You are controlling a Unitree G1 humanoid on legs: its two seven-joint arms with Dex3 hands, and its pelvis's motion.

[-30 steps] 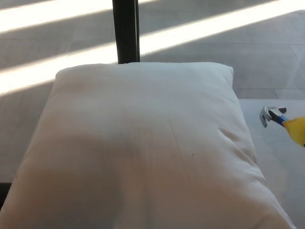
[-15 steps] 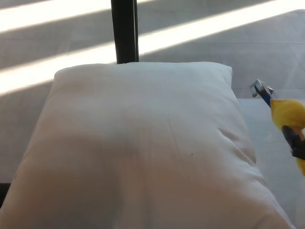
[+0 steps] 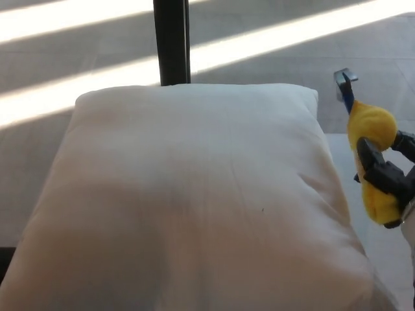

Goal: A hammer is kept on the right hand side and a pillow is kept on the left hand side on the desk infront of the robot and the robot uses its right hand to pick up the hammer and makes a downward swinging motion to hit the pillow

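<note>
A large white pillow [image 3: 194,201] fills most of the head view, lying on the desk. At the right edge my right hand [image 3: 387,178] is shut on the hammer [image 3: 363,139], its black fingers wrapped around the thick yellow grip. The hammer stands nearly upright, with its blue neck and metal head [image 3: 343,81] raised above the hand, just right of the pillow's far right corner. The hammer is in the air and does not touch the pillow. My left hand does not show.
A black post [image 3: 172,42] rises behind the pillow's far edge. A strip of pale desk surface [image 3: 382,259] shows to the right of the pillow. Grey floor with bright bands of sunlight [image 3: 78,91] lies beyond.
The hammer has risen and tilted from lying low at the right edge to nearly upright. My right hand has come into view, holding it, and has moved left toward the pillow.
</note>
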